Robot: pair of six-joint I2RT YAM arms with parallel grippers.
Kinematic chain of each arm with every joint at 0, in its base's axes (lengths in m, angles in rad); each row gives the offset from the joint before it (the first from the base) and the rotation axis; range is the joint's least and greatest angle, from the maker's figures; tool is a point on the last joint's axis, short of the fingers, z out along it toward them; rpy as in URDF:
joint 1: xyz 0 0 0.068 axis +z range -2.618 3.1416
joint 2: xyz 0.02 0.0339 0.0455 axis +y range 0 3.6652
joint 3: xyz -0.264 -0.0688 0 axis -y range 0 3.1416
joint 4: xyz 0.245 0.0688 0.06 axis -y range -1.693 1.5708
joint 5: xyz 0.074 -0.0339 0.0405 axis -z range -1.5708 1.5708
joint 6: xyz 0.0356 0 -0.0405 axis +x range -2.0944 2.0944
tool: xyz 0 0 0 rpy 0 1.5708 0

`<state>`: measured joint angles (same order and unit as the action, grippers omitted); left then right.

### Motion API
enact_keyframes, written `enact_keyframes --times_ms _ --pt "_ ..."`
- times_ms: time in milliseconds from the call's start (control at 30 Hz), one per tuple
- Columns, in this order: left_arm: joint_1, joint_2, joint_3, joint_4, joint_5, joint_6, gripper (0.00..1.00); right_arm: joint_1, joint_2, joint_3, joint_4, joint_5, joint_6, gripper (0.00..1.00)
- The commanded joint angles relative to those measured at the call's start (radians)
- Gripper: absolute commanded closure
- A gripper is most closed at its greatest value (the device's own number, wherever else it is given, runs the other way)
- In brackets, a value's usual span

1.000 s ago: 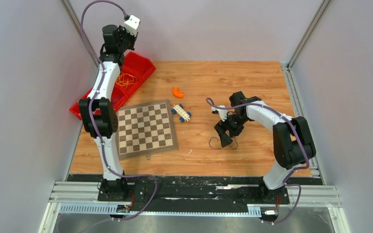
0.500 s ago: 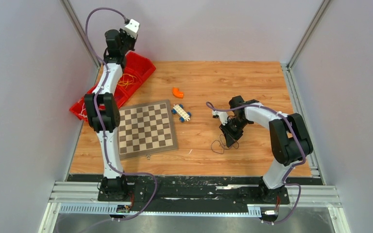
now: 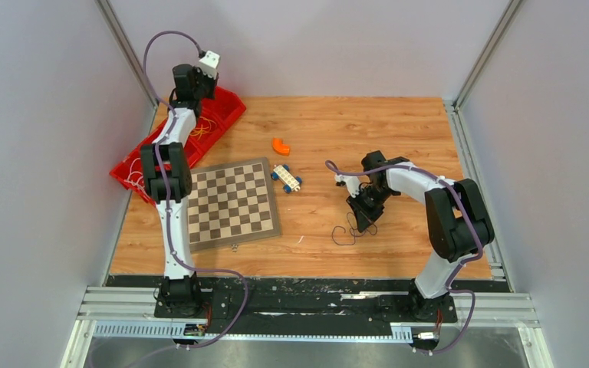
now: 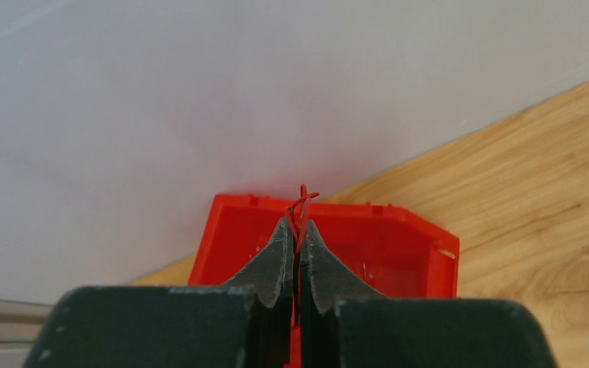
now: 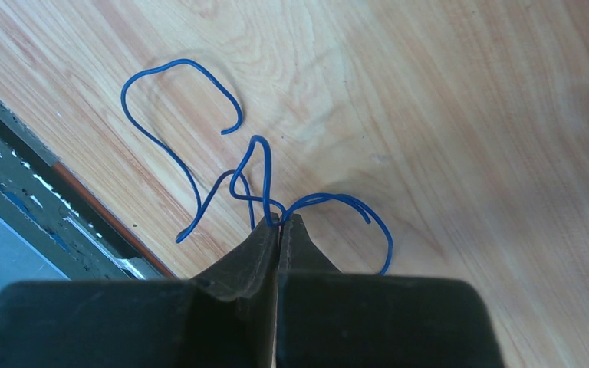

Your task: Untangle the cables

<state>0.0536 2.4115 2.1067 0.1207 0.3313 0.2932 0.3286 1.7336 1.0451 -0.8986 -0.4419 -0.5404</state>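
Holding one strand in each arm; the sorting step is in hand.

Left fingers: closed tight on a dark red wire, whose kinked end pokes out above the tips. They are raised over the red bin at the far left of the bench.

Right fingers: closed on a blue wire, pinched where its loops cross, low over the bench right of centre. The wire lies curled on the wood with its ends free and no strand of another colour with it.

Bin contents: orange wires bunched in one compartment; pale strands in the nearer one, too small to tell apart.

Also present: chessboard and toy car, both apart from the wires.

Step, as judged: putting the separated red wire away, with other sorted wires already in the bin. The next move calls for lowering the red wire into the bin, then letting it go.
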Motion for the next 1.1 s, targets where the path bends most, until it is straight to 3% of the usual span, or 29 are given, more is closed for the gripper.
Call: enact_keyframes --times_ms 0,300,367,400,667,867,1067 --pt "0.028 0.005 0.032 -0.073 0.006 -0.020 0.96 0.001 -0.010 0.043 0.002 -0.012 0.008 1.00" --pt "0.037 0.056 0.097 -0.304 0.000 0.107 0.92 0.001 0.007 0.068 -0.007 -0.023 0.014 1.00" --pt "0.037 0.059 0.095 -0.317 -0.013 0.117 0.78 0.002 0.007 0.071 -0.008 -0.023 0.015 1.00" --pt "0.038 0.057 0.089 -0.310 -0.018 0.110 0.66 0.001 0.006 0.073 -0.009 -0.025 0.015 1.00" --pt "0.048 -0.016 0.109 -0.257 0.024 0.041 0.23 0.003 -0.005 0.081 -0.012 -0.063 0.031 1.00" --pt "0.048 -0.135 0.126 -0.298 0.070 0.006 0.02 0.002 -0.054 0.113 -0.015 -0.093 0.053 1.00" --pt "0.047 -0.331 0.041 -0.343 0.126 -0.015 0.00 0.002 -0.100 0.147 -0.014 -0.130 0.069 1.00"
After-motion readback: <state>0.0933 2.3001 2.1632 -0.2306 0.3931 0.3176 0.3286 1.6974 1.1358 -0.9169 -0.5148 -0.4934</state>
